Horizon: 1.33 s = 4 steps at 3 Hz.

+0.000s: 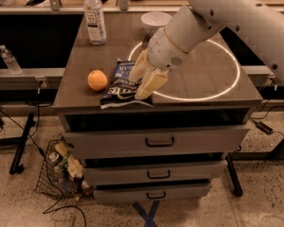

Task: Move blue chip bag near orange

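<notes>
The blue chip bag [119, 85] lies flat near the front edge of the table top [199, 86], just right of the orange [97, 80], with a narrow gap between them. My gripper [137, 87] hangs over the bag's right half. Its two cream fingers [150, 84] are spread apart and point down and left at the bag. The fingers hide part of the bag's right edge.
A white bowl [155, 21] stands at the back of the table and a clear water bottle [94, 16] at the back left. A glowing ring [227, 86] marks the top's right half. Drawers are below the top, and a wire basket of trash [61, 169] sits on the floor at the left.
</notes>
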Motion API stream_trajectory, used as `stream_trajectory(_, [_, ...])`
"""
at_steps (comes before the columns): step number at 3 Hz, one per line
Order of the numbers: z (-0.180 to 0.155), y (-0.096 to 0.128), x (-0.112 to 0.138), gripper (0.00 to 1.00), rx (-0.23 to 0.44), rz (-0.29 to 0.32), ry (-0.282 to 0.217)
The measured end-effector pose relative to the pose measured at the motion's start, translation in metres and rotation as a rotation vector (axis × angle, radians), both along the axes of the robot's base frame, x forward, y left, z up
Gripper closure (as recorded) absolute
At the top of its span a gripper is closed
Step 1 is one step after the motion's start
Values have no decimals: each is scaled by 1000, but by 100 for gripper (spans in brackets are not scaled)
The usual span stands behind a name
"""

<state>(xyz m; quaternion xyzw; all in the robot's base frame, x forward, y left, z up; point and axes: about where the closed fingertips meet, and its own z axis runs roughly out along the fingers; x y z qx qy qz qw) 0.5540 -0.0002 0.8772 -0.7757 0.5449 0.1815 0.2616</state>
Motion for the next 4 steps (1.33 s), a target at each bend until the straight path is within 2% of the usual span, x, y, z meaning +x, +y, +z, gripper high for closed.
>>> stream_trajectory(1, [9, -9, 15, 0, 9, -37, -17])
stream_trajectory(2, [40, -31, 49, 0, 50, -127, -58])
stream_trajectory(3, [100, -80, 91, 0, 137, -316, -136])
stream_trajectory(4, [105, -77, 91, 0, 143, -304, -148])
